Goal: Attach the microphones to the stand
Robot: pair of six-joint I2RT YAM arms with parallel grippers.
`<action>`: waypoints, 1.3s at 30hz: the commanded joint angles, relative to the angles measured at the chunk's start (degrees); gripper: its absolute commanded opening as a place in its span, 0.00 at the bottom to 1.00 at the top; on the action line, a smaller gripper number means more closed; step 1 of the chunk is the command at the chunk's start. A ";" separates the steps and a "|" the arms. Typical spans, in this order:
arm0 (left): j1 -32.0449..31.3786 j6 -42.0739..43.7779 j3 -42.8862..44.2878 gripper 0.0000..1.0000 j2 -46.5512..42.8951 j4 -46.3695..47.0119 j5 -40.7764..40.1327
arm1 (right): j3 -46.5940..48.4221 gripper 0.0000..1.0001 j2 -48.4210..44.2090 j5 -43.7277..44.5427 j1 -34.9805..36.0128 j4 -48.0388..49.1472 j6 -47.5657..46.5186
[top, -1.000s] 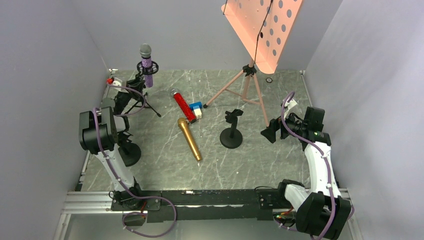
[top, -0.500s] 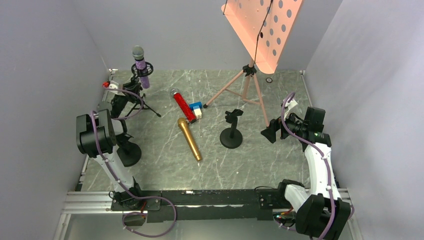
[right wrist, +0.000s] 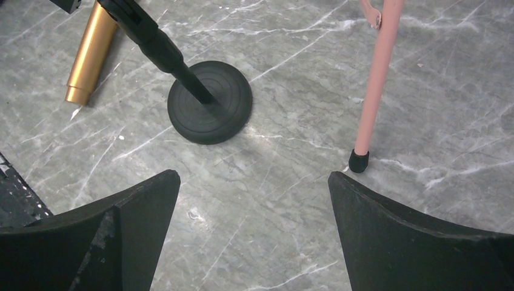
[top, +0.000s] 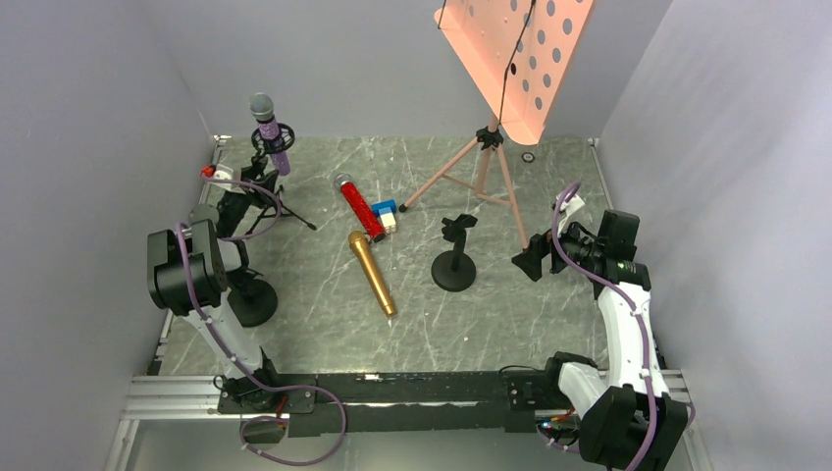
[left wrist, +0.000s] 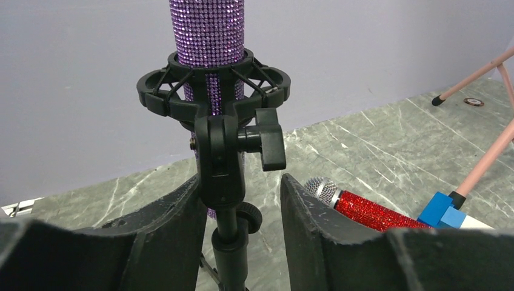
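**A:** At the far left of the worktop, our purple microphone stands upright in the shock-mount ring of the tripod stand, head up.

**B:** Then why is our left pincer there?

**A:** Its fingers are spread on either side of the stem, just below the mount. We see a gap, so nothing is pinched. We judge that the ring alone carries the microphone.

**B:** And the others?

**A:** Our red microphone and gold microphone lie flat mid-worktop, the red one against a blue-and-white block. Our right pincer hangs wide open near the round-base stand, beside a pink music-stand leg. We take it as waiting for the next microphone.
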 commanded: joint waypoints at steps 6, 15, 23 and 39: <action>0.15 2.29 -3.75 0.68 -5.08 -0.20 -2.12 | 1.35 1.00 -1.33 -1.68 0.18 0.60 -0.92; 0.50 3.72 -3.06 0.81 -10.70 -10.25 -5.43 | 1.35 1.00 -1.87 -1.94 0.16 0.46 -0.99; 1.27 5.11 -2.37 0.93 -14.17 -14.03 -5.89 | 1.35 1.00 -2.22 -2.04 0.16 0.42 -1.04; 1.96 -1.55 4.05 0.99 -22.96 -23.37 -8.26 | 1.35 1.00 -2.27 -2.12 0.20 0.33 -1.23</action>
